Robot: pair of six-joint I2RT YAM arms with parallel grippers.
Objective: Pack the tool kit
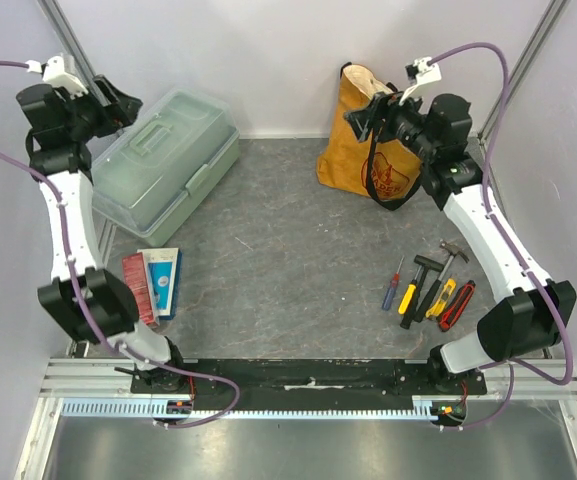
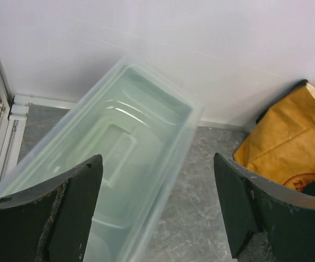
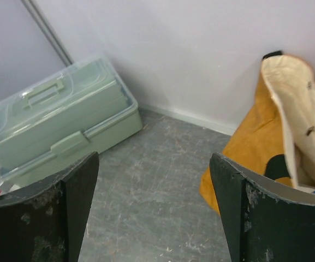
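The pale green toolbox (image 1: 168,165) sits shut at the back left, its clear lid (image 2: 130,147) down and its handle (image 3: 42,93) on top. My left gripper (image 1: 126,100) hovers above the box's far left end, open (image 2: 157,210) and holding nothing. Small hand tools (image 1: 430,288) lie in a row at the near right: a screwdriver (image 1: 393,285), a hammer (image 1: 423,278), and yellow-handled and red-and-black ones. High at the back right, beside the tote bag, my right gripper (image 1: 358,118) is open (image 3: 154,210) with only bare floor between its fingers.
A mustard-yellow tote bag (image 1: 368,150) stands open at the back right (image 3: 288,120), close to the right gripper. Flat red and blue packets (image 1: 153,280) lie at the near left beside the left arm. Walls close in at the back and on both sides.
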